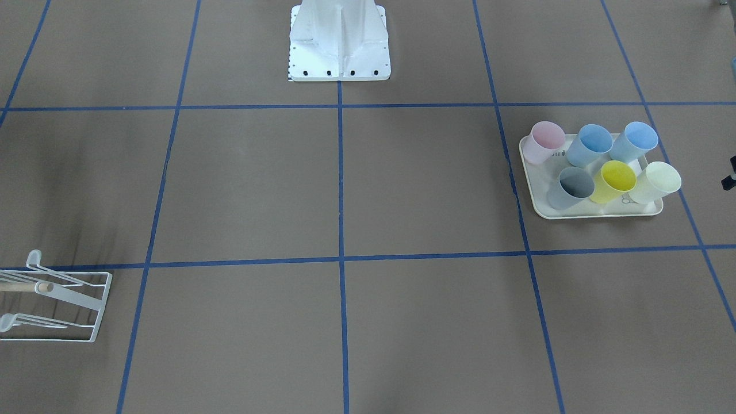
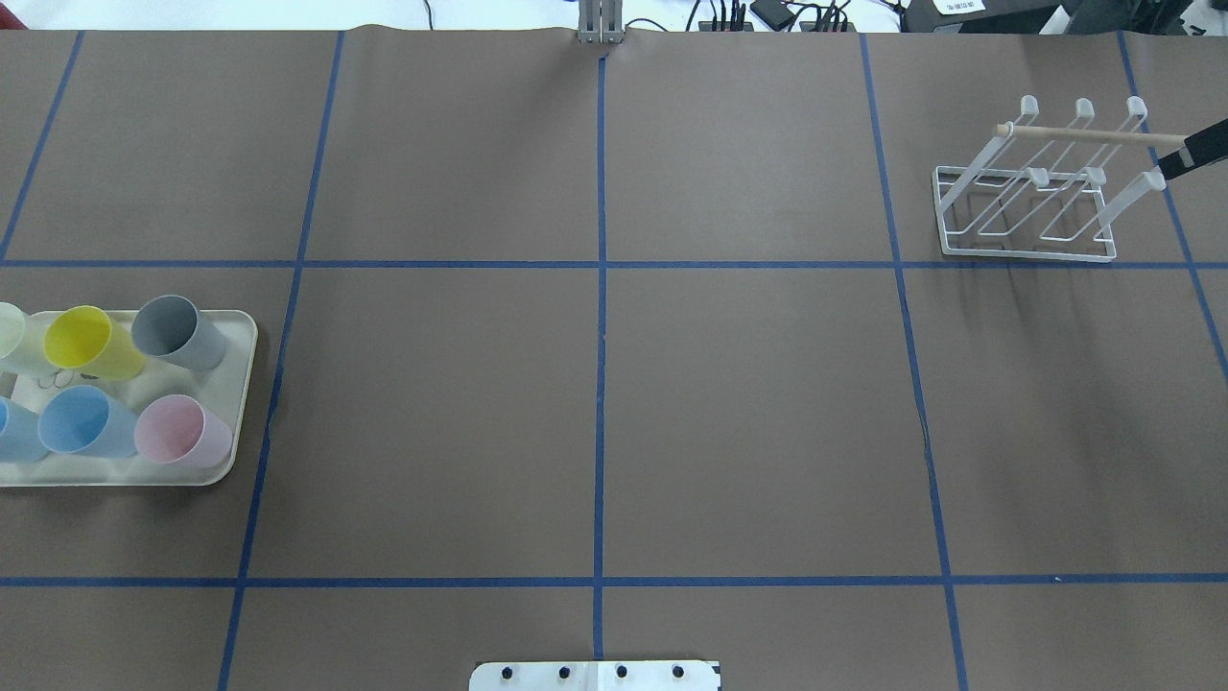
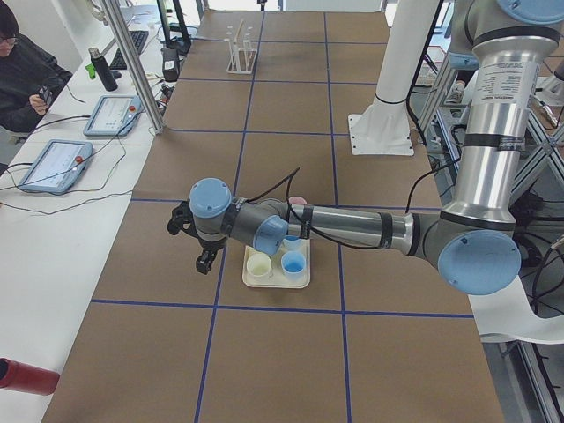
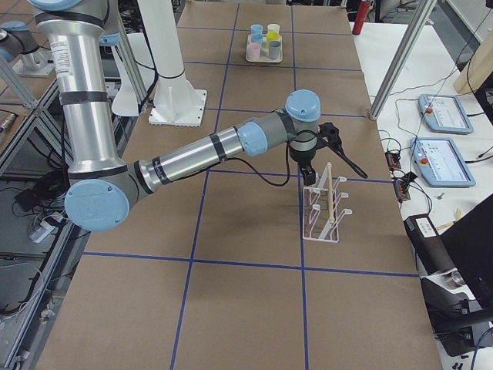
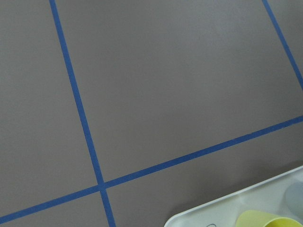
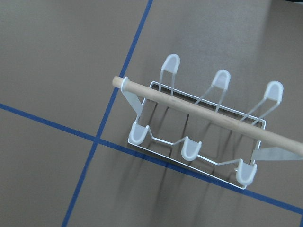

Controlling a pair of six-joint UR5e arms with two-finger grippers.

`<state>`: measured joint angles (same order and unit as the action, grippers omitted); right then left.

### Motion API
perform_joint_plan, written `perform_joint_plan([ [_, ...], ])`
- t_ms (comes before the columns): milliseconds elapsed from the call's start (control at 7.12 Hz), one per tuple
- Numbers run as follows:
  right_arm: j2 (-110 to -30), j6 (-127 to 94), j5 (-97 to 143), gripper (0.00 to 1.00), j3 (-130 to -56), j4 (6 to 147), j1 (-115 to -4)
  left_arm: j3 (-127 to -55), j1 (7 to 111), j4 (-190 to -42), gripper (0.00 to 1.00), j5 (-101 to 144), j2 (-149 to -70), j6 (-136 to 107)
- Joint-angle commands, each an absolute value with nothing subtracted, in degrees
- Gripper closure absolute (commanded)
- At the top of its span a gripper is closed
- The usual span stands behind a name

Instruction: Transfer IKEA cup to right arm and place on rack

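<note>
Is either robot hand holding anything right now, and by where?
No, it seems: the left hand and right hand look empty, and all six cups sit on the tray.

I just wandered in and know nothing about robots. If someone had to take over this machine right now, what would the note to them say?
Left claw: hangs beside the tray with no cup in it. It is open.
Right claw: hangs at the rack, also with no cup. It is open.
Things: all six cups stand on the tray. The rack holds nothing.
Done: nothing yet.
Left: the left claw picks up a cup and passes it to the right claw, which sets it on the rack.
</note>
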<state>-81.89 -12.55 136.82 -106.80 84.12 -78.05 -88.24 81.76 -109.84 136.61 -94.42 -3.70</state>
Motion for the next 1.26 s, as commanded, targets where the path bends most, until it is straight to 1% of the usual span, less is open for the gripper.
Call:
perform_joint_plan([
  [0,-79.0,-16.3,137.1,0.0,-107.0,85.1,-76.4,-87.7,78.7,-115.4,0.0,134.0,-89.7,-6.0],
  [281,-73.0,-21.3,137.2,0.0,-107.1,92.6,-75.6,-86.3,77.7,-124.9,0.0,133.9,-86.4,-12.1],
  [421,-71.1,-21.9,137.2,0.0,-107.1,94.7,-75.2,-86.3,76.6,-125.4,0.0,133.9,-86.4,-14.6],
  [843,-66.8,-27.9,136.5,0.0,-106.5,94.9,-71.6,-85.6,71.5,-127.7,0.02,134.4,-86.7,-17.9],
  [983,-65.8,-29.5,136.5,0.0,-106.4,94.9,-70.8,-85.3,71.5,-127.8,0.07,134.2,-86.7,-17.8],
  [1124,-65.0,-30.7,136.6,0.0,-106.3,94.9,-70.3,-84.7,71.5,-127.9,0.14,134.2,-86.7,-17.8],
])
